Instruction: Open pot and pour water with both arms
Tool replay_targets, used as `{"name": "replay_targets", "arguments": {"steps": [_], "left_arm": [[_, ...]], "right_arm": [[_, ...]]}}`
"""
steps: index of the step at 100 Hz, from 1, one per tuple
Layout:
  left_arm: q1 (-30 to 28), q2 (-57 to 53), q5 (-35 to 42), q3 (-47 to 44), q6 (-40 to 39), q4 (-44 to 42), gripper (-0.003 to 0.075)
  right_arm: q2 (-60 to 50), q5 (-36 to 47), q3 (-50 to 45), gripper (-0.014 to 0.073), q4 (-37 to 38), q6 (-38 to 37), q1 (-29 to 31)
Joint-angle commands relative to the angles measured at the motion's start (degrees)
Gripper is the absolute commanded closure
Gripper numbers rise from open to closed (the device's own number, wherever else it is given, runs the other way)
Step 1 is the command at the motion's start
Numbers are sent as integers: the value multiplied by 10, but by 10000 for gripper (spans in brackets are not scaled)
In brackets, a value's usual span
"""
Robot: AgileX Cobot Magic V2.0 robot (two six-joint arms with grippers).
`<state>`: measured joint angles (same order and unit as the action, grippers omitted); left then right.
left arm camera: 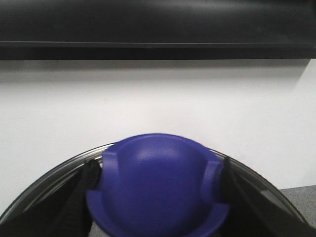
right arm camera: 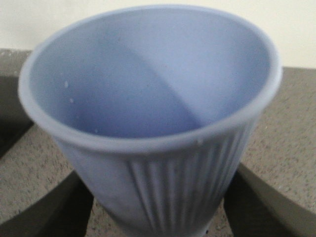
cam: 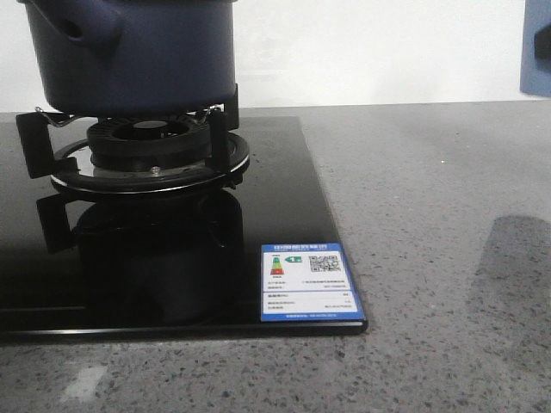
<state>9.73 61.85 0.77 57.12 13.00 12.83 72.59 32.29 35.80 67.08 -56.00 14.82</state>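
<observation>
The pot (cam: 129, 56) sits on the burner (cam: 146, 151) of the black stove (cam: 284, 215) on the grey tabletop (cam: 430, 258). The left gripper's (left arm camera: 158, 180) jaws clamp the lid's (left arm camera: 44, 187) blue knob (left arm camera: 158, 187); the right gripper's (right arm camera: 158, 207) jaws clamp a light blue ribbed cup (right arm camera: 148, 113).

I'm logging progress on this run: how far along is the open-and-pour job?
Looks done: the left gripper grips the blue knob of the glass lid, seen against the wall, so the lid seems lifted off. In hand: the right gripper holds the ribbed cup upright; no water shows in it. The pour seems done too; left: setting the cup down. The pot sits on the burner; its top is out of frame.
</observation>
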Motion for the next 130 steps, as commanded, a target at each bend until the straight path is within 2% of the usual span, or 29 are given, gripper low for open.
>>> {"name": "replay_targets", "arguments": {"steps": [1, 24, 38, 99, 106, 123, 130], "left_arm": [[-1, -14, 62, 22, -1, -1, 330], [-1, -14, 62, 22, -1, -1, 330], [-1, -14, 62, 22, -1, -1, 330], [-1, -14, 62, 22, -1, -1, 330], [-1, -14, 62, 22, -1, -1, 330], [-1, -14, 62, 22, -1, -1, 330], [-1, -14, 62, 22, -1, -1, 330]], "right_arm": [[13, 57, 13, 344, -29, 38, 8], [73, 88, 13, 344, -93, 111, 8], [91, 89, 13, 344, -94, 139, 8], [120, 93, 13, 335, -92, 142, 8], [120, 97, 13, 270, -91, 142, 8], [116, 100, 13, -39, -90, 120, 8], [108, 96, 13, -71, -73, 88, 8]]}}
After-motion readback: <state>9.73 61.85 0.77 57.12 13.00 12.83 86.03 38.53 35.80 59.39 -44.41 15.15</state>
